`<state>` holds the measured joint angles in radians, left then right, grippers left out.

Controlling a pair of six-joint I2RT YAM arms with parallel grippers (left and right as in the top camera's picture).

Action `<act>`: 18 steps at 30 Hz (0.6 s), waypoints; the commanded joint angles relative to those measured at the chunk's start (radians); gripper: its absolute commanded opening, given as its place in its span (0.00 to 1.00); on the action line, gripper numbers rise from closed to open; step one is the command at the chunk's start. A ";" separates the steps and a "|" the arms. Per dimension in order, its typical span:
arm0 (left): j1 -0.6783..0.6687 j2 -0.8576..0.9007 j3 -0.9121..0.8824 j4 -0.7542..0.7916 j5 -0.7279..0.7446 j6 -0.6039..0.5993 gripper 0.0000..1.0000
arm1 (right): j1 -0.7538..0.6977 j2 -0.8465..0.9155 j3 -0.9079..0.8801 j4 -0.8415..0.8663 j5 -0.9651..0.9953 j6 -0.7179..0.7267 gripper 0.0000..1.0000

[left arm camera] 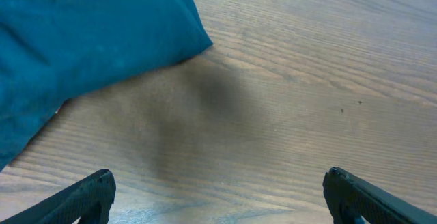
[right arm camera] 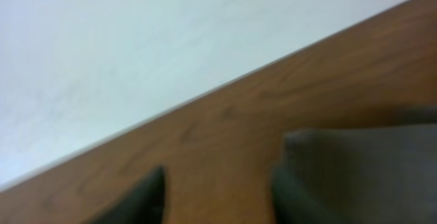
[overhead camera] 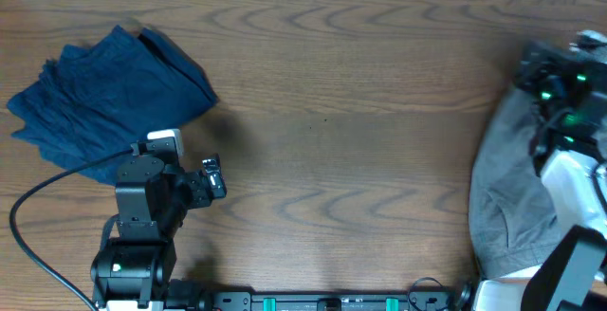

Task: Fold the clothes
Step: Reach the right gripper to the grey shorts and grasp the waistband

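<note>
The grey pants (overhead camera: pixel 503 197) lie bunched at the right edge of the surface (overhead camera: pixel 360 112), running from the far right corner down toward the near edge. Part of them is hidden under the right arm. The right claw (right arm camera: pixel 217 193) sits at their far end, close to the back edge of the surface, where a pale wall (right arm camera: pixel 136 46) begins. Its wrist view is blurred. Bare wood shows left of a grey fold, and the claw is about half open and still opening.

Across the room, the left claw (overhead camera: pixel 216 176) hangs released, its jaws wide apart over bare wood and holding nothing. It is just off the near corner of the dark blue garment (overhead camera: pixel 104 93), which is heaped at the far left. Between the two garments the whole middle of the surface is open wood.
</note>
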<state>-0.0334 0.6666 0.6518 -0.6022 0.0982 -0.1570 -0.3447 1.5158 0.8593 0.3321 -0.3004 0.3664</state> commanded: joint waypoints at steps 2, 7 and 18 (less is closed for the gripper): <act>0.004 -0.002 0.020 0.001 0.000 -0.002 0.98 | 0.010 -0.008 0.008 -0.063 0.019 -0.050 0.66; 0.004 -0.002 0.020 0.001 0.016 -0.016 0.98 | -0.037 -0.133 0.008 -0.369 0.037 -0.149 0.76; 0.004 0.058 0.020 -0.003 0.259 -0.138 0.98 | -0.100 -0.274 -0.001 -1.210 0.235 -0.117 0.76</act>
<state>-0.0334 0.6979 0.6537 -0.5972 0.2840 -0.2584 -0.4484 1.2343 0.8631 -0.8310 -0.1215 0.2474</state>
